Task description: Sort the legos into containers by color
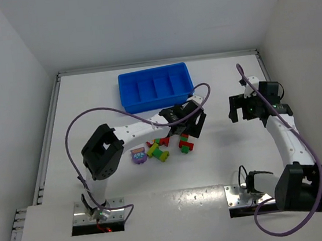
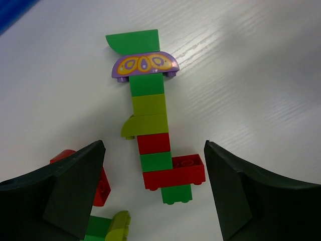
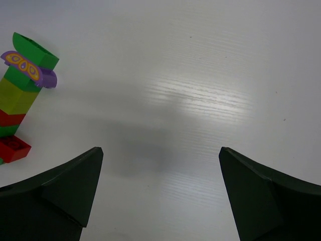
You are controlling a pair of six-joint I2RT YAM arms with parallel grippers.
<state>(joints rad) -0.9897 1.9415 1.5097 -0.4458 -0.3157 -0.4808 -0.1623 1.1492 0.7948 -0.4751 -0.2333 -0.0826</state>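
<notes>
A long cluster of legos [image 2: 150, 120] lies flat on the white table: green, a purple butterfly piece [image 2: 145, 66], green, yellow-green, red, green, a sideways red brick [image 2: 174, 172] and green. My left gripper [image 2: 154, 146] is open and hangs over its lower end, a finger on each side; the right finger is close to the red brick. More legos, red [image 2: 103, 187] and green with yellow-green [image 2: 108, 226], lie by the left finger. In the top view the blue tray of containers [image 1: 156, 87] lies just behind my left gripper [image 1: 189, 126]. My right gripper [image 3: 160, 150] is open over bare table, with nothing between its fingers.
Loose legos [image 1: 159, 149] and a purple piece [image 1: 138, 156] lie in the middle of the table, in front of the tray. My right gripper [image 1: 242, 110] hovers to their right. The long cluster [image 3: 20, 95] shows at the left edge of the right wrist view. White walls enclose the table.
</notes>
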